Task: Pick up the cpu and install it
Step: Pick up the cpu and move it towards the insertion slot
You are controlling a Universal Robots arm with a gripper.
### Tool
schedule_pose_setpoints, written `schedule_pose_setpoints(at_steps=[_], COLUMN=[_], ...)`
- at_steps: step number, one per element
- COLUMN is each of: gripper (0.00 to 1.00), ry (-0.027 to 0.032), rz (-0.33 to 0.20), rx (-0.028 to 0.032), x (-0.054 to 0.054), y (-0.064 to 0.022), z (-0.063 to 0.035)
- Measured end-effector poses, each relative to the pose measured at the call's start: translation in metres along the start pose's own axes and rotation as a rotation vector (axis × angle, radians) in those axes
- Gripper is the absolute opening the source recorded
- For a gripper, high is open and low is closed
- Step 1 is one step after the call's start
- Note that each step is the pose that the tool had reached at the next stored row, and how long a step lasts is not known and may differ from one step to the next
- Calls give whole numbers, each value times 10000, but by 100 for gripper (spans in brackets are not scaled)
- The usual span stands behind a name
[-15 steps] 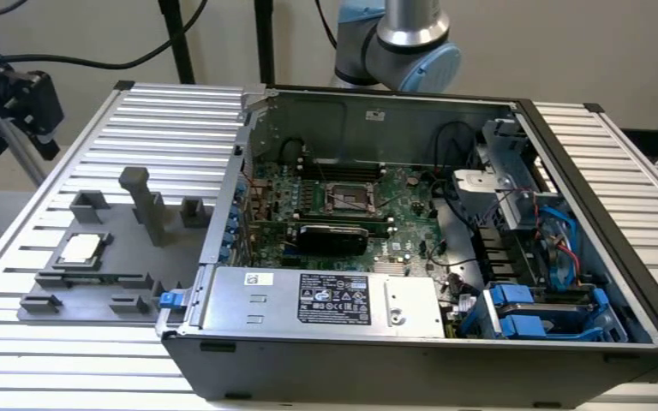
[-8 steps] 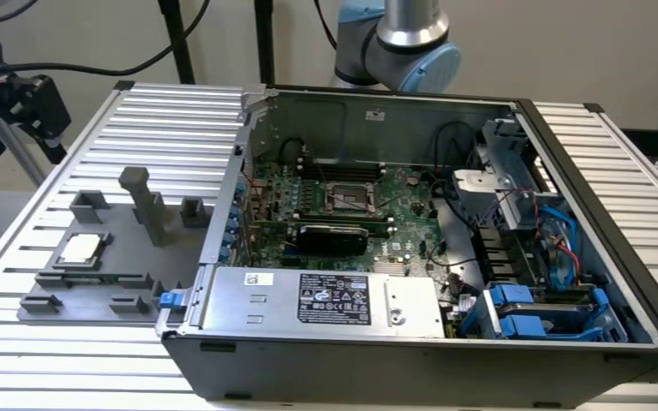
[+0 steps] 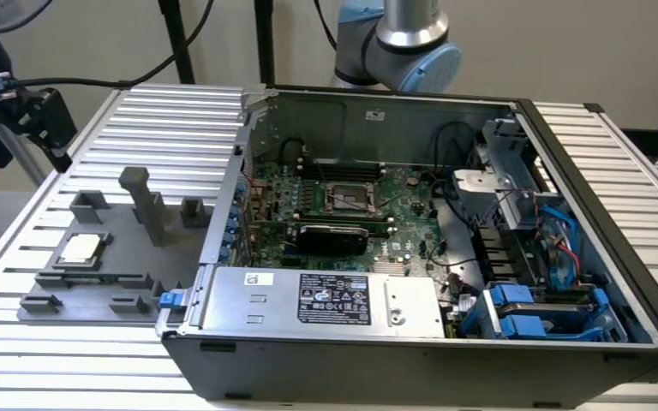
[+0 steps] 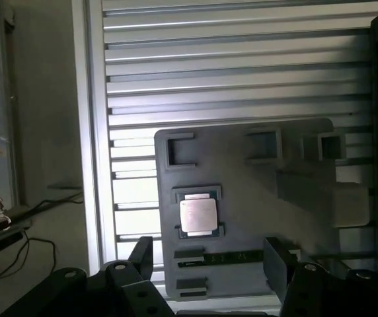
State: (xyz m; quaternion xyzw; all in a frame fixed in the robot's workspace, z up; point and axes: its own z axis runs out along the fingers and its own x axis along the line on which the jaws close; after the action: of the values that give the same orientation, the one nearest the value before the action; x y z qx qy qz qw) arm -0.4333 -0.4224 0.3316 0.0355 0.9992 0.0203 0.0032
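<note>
Slatted table point(image 3: 66, 364): it is carrying everything, and its ribs are running under the jaws.
Fixture plate point(image 3: 134, 267): the grey plate is lying flat on the table at the exterior view's left, directly beneath the jaws.
Cpu point(image 4: 197, 216): it is sitting flat in its recess on the fixture plate with the silvery top facing up toward the jaws. It is lying just beyond the jaw tips, within the width of the gap between them and somewhat nearer one finger, and it is touching neither.
Cpu axis: the chip is showing as nearly square, so no long axis is standing out. Its edges are running square to the plate's edges, and one pair is lying parallel to the line between the two jaws.
Gripper point(image 4: 209, 254): it is hovering above the plate. Its two black fingers point(image 4: 143, 256) are standing wide apart with nothing between them.
Computer case point(image 3: 421, 377): it is lying open, well away from the jaws, toward the exterior view's right.
Socket point(image 3: 352, 199): it is sitting on the green board inside the case, well apart from the jaws.
Arm point(image 3: 403, 47): its grey joint is rising behind the case.
</note>
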Motion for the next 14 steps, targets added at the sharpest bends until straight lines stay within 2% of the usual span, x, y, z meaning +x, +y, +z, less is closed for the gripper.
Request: schedule_pose_setpoints(at_steps=[14], gripper=[77], ry=[1], rz=[-22], rx=[0], x=[12], y=[-11], z=[254])
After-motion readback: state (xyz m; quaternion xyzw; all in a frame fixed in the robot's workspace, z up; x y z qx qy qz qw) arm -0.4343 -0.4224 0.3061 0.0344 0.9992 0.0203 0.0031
